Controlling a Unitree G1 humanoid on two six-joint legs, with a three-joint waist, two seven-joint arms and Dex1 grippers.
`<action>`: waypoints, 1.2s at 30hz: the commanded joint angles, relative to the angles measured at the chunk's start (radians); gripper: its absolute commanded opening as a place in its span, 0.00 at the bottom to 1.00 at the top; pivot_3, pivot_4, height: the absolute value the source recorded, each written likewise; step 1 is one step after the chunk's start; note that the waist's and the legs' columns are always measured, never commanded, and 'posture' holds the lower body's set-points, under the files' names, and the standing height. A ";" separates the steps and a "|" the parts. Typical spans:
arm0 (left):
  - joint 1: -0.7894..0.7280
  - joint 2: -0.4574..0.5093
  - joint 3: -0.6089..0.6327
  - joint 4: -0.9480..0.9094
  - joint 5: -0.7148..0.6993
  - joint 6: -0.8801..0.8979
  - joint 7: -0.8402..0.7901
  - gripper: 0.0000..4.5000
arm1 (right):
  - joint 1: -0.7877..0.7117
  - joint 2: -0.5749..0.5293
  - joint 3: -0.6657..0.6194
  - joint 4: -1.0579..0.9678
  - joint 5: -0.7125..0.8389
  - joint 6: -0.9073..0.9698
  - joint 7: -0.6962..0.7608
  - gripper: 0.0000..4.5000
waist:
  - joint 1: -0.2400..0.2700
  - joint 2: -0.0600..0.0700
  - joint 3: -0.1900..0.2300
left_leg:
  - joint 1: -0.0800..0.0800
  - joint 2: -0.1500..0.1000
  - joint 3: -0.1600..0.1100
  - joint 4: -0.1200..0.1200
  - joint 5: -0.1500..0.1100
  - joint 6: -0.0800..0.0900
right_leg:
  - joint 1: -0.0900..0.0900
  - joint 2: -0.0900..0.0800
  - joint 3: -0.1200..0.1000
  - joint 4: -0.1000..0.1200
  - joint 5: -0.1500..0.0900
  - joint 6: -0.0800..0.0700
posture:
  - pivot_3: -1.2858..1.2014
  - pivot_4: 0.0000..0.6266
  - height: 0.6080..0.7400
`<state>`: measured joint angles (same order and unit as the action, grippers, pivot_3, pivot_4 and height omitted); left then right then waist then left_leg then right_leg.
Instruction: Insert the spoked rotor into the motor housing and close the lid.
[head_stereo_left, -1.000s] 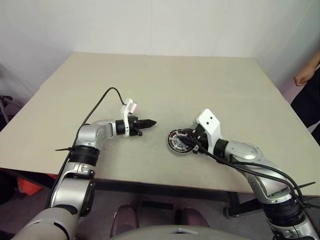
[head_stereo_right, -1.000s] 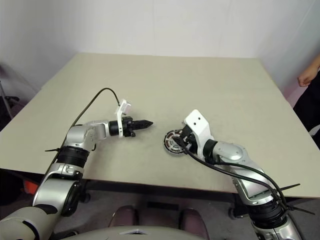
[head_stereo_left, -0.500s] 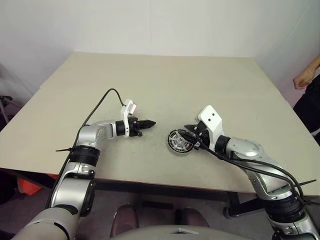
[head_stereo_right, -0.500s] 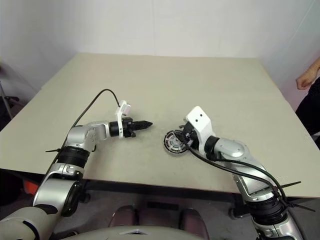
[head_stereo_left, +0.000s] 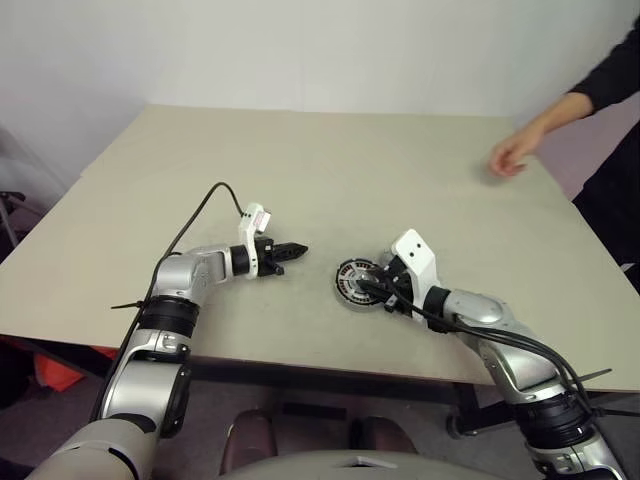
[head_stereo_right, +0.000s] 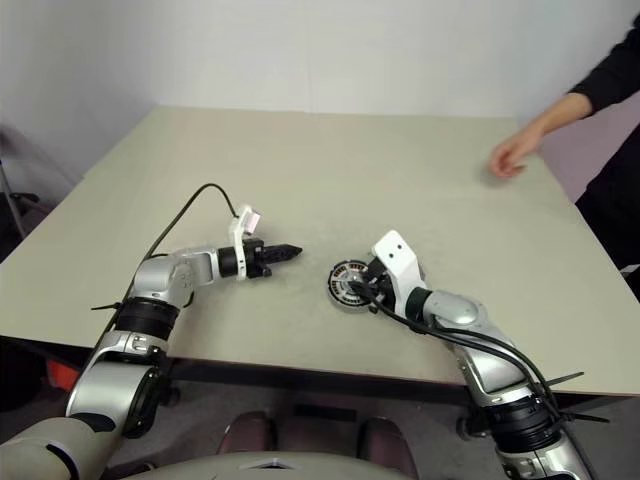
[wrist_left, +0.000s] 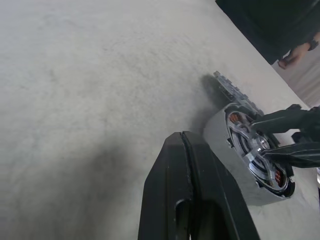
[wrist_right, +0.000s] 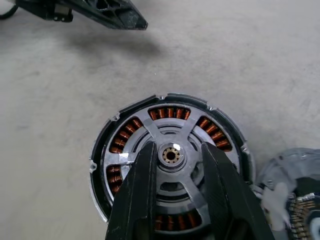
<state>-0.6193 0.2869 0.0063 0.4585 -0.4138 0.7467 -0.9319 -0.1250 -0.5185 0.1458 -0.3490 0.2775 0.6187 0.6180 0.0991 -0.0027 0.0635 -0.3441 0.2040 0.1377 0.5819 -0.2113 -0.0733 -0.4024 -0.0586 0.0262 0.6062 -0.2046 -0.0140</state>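
The motor housing (wrist_right: 170, 105), a dark-rimmed puck with copper windings, lies on the table (head_stereo_left: 350, 170) near its front edge. The spoked rotor (wrist_right: 186, 131), shiny silver, sits inside it. My right gripper (wrist_right: 175, 149) comes in from the right, and its two fingers stand part open on either side of the rotor's small hub. My left gripper (head_stereo_left: 298, 249) is shut and empty, hovering low a short way left of the housing (head_stereo_left: 352, 283) and pointing at it. A grey round part with a toothed edge (wrist_right: 295, 200) lies against the housing's far side; I cannot tell if it is the lid.
A person's hand (head_stereo_left: 510, 155) and dark sleeve reach over the far right of the table. A black cable (head_stereo_left: 200, 205) loops up from my left forearm. The table's front edge runs just behind both arms.
A person's arm has reached in over the far right of the table. My right forearm has sunk slightly. Both grippers and the housing stay where they were.
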 joint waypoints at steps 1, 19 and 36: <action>-0.017 0.000 0.020 -0.016 -0.017 -0.020 -0.002 0.00 | -0.038 -0.020 -0.057 -0.108 0.036 -0.010 0.019 0.35 | 0.000 0.000 0.000 | 0.000 0.000 0.000 0.000 0.000 0.000 | 0.000 0.000 0.000 0.000 0.000 0.000 | 0.52 0.00 1.00; -0.027 0.011 0.075 -0.007 -0.033 -0.050 0.001 0.00 | -0.005 -0.264 -0.090 -0.002 -0.149 -0.074 0.038 0.35 | -0.001 0.000 0.000 | -0.001 0.000 0.000 0.000 0.000 0.000 | -0.001 0.000 0.000 0.000 0.000 0.000 | 0.52 0.00 1.00; -0.024 0.020 0.076 0.001 -0.026 -0.059 0.005 0.00 | -0.008 -0.251 -0.090 -0.002 -0.147 -0.078 0.032 0.35 | 0.000 0.000 0.000 | -0.001 0.000 0.000 0.000 0.000 0.001 | -0.001 0.000 0.000 0.000 0.000 0.000 | 0.52 0.00 1.00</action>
<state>-0.6242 0.3008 0.0751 0.4785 -0.4302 0.7063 -0.9239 -0.1122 -0.7723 0.0887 -0.3308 0.1388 0.5541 0.6548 0.0989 -0.0027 0.0638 -0.3450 0.2041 0.1378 0.5818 -0.2114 -0.0728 -0.4037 -0.0586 0.0262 0.6059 -0.2046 -0.0140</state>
